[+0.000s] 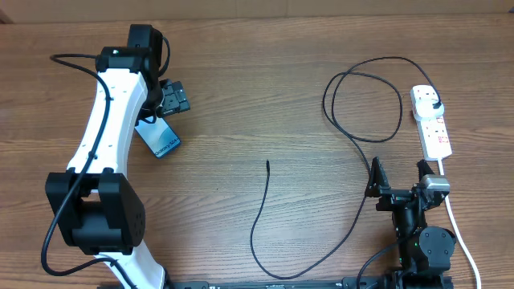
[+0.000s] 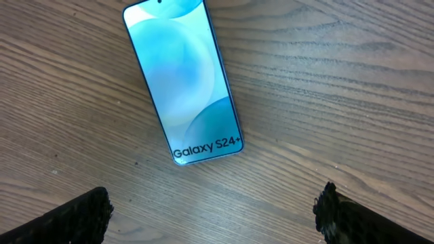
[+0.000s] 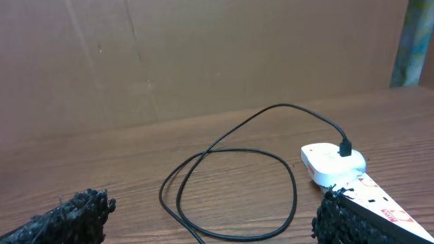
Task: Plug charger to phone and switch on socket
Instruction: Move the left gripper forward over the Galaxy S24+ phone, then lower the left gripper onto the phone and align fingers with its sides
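Observation:
The phone lies screen up at the left, partly under my left arm; in the left wrist view it shows a light blue screen. My left gripper is open and empty, hovering just beyond the phone. The charger cable loops at the right and runs down and round to its free connector tip at mid-table. Its black plug sits in the white charger adapter on the socket strip. My right gripper is open and empty, near the strip and the cable loop.
The strip's thick white cord runs down the right side past my right arm. A brown wall stands behind the table. Bare wooden tabletop lies between the phone and the cable.

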You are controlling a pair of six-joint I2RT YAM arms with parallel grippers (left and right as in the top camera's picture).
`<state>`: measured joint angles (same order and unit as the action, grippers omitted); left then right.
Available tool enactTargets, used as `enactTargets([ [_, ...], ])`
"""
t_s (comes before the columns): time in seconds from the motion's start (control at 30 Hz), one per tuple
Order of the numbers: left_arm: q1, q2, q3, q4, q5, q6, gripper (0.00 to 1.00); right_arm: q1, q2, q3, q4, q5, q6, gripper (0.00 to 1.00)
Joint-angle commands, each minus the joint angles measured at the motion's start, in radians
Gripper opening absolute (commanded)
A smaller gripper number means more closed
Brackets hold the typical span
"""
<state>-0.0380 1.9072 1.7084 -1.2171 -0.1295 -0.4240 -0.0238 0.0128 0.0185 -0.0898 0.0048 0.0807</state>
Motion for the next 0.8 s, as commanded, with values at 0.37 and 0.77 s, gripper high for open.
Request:
enactTargets([
  [0.37,0.116,0.024,0.021,0.053,0.102,0.028,1.00,0.007,-0.010,-0.011,0.005,0.005,-0.004,1.00],
  [0.77,0.117,0.209,0.021,0.071,0.113,0.028,1.00,0.007,-0.010,-0.011,0.005,0.005,-0.004,1.00],
])
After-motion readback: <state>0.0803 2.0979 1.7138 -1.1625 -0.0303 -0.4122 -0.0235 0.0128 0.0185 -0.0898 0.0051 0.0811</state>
